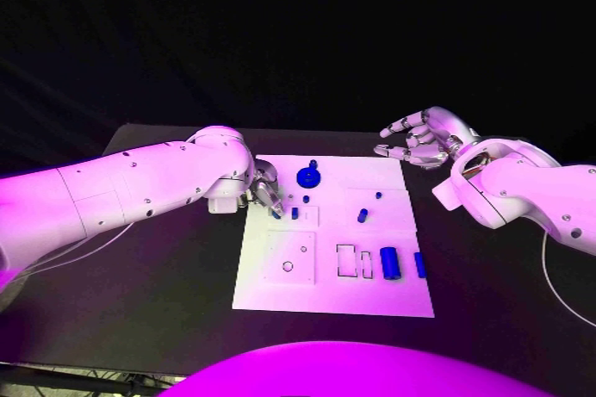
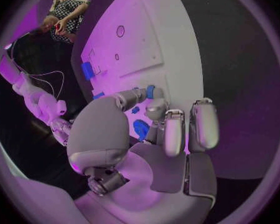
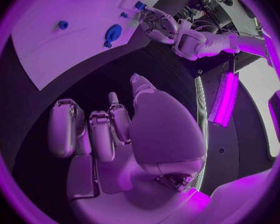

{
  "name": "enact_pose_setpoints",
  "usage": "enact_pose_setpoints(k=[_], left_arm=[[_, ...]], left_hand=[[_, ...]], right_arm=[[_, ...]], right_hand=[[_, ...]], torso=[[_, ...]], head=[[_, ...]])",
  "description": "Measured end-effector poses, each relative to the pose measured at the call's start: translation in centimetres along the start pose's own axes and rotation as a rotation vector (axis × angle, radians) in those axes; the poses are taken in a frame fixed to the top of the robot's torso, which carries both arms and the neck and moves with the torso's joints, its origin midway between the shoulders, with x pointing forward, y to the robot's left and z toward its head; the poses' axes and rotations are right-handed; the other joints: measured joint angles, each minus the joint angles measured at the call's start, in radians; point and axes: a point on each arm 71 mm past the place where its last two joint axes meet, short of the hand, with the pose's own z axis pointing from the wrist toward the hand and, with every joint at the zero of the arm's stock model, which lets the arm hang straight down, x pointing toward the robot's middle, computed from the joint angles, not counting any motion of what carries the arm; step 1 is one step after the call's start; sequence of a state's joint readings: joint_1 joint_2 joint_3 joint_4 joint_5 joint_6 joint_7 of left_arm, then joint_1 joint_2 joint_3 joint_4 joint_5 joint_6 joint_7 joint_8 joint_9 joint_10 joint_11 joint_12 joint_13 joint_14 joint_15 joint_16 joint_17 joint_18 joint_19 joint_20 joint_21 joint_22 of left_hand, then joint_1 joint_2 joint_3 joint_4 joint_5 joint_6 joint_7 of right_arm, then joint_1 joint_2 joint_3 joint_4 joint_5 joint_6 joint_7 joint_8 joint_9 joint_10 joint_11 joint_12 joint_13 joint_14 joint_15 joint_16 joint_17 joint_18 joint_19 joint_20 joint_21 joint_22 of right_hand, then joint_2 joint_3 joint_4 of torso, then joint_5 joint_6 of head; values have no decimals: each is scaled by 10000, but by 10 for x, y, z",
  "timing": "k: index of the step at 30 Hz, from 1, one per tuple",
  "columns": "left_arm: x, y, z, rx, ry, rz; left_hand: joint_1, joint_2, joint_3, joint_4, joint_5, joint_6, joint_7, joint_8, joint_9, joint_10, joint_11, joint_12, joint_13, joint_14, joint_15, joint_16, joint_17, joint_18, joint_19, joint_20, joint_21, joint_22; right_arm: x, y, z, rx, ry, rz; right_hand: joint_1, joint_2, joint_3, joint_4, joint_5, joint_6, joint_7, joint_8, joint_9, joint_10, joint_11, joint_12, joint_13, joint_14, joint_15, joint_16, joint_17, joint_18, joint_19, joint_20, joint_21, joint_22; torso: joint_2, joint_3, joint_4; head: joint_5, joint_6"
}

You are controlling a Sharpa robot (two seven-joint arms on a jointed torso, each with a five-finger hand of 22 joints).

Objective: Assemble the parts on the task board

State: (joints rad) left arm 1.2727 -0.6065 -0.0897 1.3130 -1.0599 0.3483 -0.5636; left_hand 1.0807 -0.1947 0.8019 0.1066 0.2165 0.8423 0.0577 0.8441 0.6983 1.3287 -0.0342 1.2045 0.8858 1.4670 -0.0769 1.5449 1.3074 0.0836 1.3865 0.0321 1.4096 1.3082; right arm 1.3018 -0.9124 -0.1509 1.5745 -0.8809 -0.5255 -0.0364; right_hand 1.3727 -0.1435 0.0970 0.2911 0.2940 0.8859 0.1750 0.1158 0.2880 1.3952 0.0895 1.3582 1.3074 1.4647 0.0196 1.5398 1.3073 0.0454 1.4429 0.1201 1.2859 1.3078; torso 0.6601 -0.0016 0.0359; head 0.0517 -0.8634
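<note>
The left hand (image 1: pixel 264 193) pinches a small blue part (image 2: pixel 150 91) at its fingertips over the task board's (image 1: pixel 335 302) near-left edge, beside a small blue peg (image 1: pixel 294 213); the right hand (image 1: pixel 420 137), fingers loosely apart and holding nothing, hovers off the board's far corner, well away from the bench's parts.

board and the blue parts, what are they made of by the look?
Task board: looks like rigid plastic or painted sheet, matte white, with crisp cut recesses; cannot tell which. Blue cylinder: likely moulded or printed plastic, uniform colour, faint sheen. Left hand pinches a similar small blue part.
</note>
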Motion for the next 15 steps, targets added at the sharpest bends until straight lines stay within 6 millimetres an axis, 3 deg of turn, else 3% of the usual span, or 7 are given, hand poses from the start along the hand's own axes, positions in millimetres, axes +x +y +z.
enact_pose_setpoints(k=[9,10,15], left_arm=[[0,0,1,-14,0,-10],[0,0,1,-15,-1,-11],[0,0,1,-27,-10,-24]], left_hand=[[-375,-6,-102,-120,-43,133,-101,0,-41,69,-67,37,33,-1,-72,0,0,0,36,-36,0,0],[-482,-24,97,-367,-79,161,-127,0,-62,69,-67,37,33,-1,-72,0,0,0,71,-71,0,0],[-639,-33,33,-419,-102,219,-149,0,-82,69,-67,37,38,-1,-72,0,0,0,72,-72,0,-1]], right_arm=[[0,0,0,-4,1,1],[0,0,0,-5,1,1],[0,0,0,-9,2,1]], right_hand=[[0,0,0,0,0,0,0,0,1,0,0,0,0,0,0,0,0,0,0,0,0,-1],[0,0,0,0,0,0,0,0,-9,0,0,0,0,0,0,0,3,0,0,0,-40,-1],[0,0,0,0,0,0,0,0,-12,0,0,0,0,0,0,0,8,0,0,0,-43,-2]], torso=[[-6,1,4],[-6,2,6],[-6,3,4]], head=[[-9,-9],[-9,-5],[-12,-4]])
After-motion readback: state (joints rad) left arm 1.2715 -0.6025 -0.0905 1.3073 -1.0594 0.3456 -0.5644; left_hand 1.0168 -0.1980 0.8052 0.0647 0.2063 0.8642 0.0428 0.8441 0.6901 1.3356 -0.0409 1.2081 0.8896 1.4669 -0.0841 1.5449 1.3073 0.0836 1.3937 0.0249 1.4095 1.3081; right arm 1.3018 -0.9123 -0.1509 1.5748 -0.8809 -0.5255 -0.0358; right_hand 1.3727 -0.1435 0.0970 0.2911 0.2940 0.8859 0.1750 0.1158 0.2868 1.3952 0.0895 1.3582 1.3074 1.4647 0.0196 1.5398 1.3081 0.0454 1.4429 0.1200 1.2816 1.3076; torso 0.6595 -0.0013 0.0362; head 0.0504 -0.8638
